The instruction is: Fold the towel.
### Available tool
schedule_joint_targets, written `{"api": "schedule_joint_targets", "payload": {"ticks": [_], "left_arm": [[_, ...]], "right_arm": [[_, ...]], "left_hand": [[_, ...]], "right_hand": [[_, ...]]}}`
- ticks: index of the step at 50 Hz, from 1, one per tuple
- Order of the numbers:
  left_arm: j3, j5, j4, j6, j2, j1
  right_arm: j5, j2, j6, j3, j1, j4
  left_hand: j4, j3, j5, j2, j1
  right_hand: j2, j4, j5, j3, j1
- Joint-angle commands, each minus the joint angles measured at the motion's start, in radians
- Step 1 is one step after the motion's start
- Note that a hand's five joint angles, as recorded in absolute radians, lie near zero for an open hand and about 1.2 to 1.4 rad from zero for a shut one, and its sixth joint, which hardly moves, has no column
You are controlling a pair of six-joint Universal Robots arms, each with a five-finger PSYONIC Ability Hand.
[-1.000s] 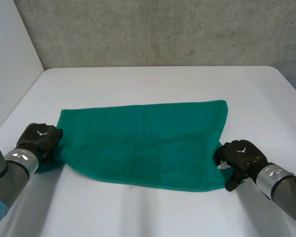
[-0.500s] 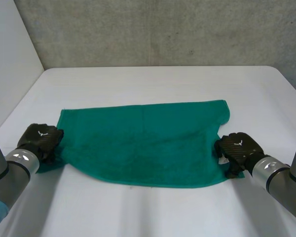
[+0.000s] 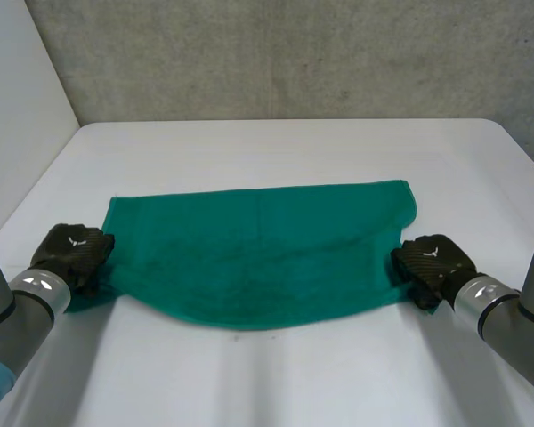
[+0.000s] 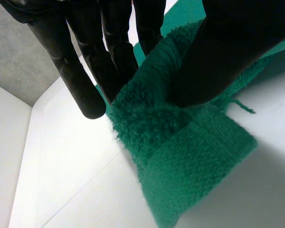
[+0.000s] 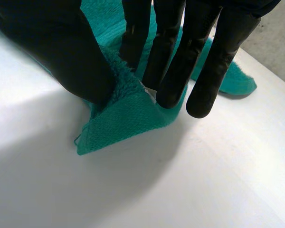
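Green towel (image 3: 258, 249), 1; left hand (image 3: 71, 253) and right hand (image 3: 432, 262) each pinch 1 near corner.

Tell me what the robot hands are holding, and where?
The green towel: left hand pinches its near left corner, right hand its near right corner.

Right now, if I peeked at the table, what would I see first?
A big green towel lies spread across the middle of the white table. The black left hand pinches its near left corner, and the black right hand pinches its near right corner.
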Motion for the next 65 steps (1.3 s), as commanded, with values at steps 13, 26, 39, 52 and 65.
{"api": "schedule_joint_targets", "payload": {"ticks": [13, 26, 39, 52, 65], "left_arm": [[-0.032, 0.01, -0.315, 0.011, 0.266, 0.01], [-0.066, 0.028, -0.353, 0.011, 0.251, -0.004], [0.182, 0.01, -0.146, 0.017, -0.071, -0.073], [0.615, -0.105, -0.103, 0.018, -0.436, -0.171], [0.787, -0.133, -0.01, 0.143, -0.597, -0.177]], "right_arm": [[0.105, -0.545, -0.437, -0.072, -0.159, 0.726], [0.106, -0.346, -0.436, -0.012, -0.144, 0.647], [0.129, -0.101, -0.204, -0.224, -0.077, 0.453], [0.29, 0.259, -0.135, -0.585, 0.036, 0.381], [0.378, 0.415, -0.14, -0.79, 0.06, 0.331]], "left_hand": [[0.202, 0.204, 0.264, 0.199, 0.265], [0.202, 0.204, 0.264, 0.199, 0.265], [0.202, 0.204, 0.264, 0.199, 0.265], [0.202, 0.204, 0.264, 0.199, 0.265], [0.202, 0.204, 0.264, 0.199, 0.265]], "right_hand": [[0.236, 0.207, 0.248, 0.216, 0.428], [0.236, 0.207, 0.248, 0.216, 0.428], [0.236, 0.207, 0.248, 0.216, 0.428], [0.236, 0.207, 0.248, 0.216, 0.428], [0.236, 0.207, 0.248, 0.216, 0.428]]}}
